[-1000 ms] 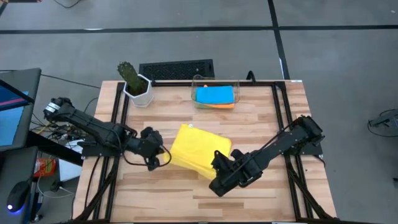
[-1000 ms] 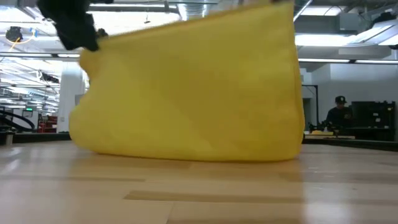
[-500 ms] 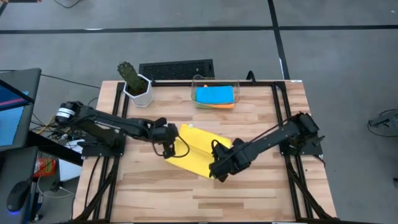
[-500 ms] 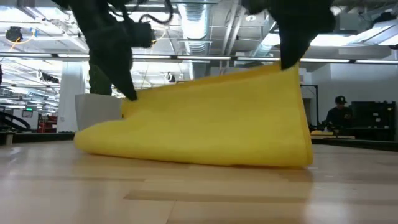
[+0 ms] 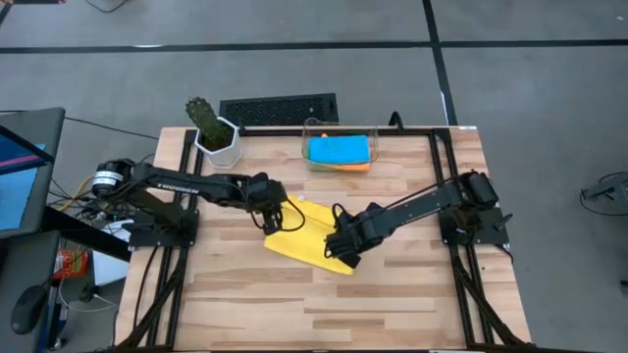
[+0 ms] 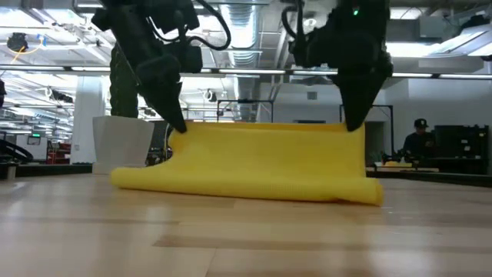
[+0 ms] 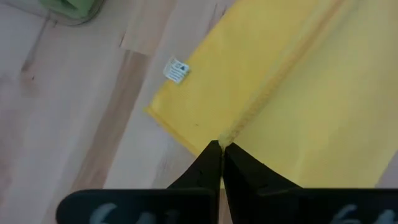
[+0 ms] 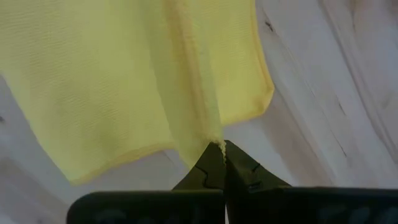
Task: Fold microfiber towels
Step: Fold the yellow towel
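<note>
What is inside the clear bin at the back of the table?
In the bin, a blue towel lies on an orange towel. A green towel shows beneath them.

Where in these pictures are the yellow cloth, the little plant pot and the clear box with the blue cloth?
yellow towel (image 5: 299, 240): high view, its flat middle.
plant pot (image 5: 218, 145): high view, its white wall.
clear bin (image 5: 314, 127): high view, its left rim.
blue towel (image 5: 339, 148): high view, its top face.
</note>
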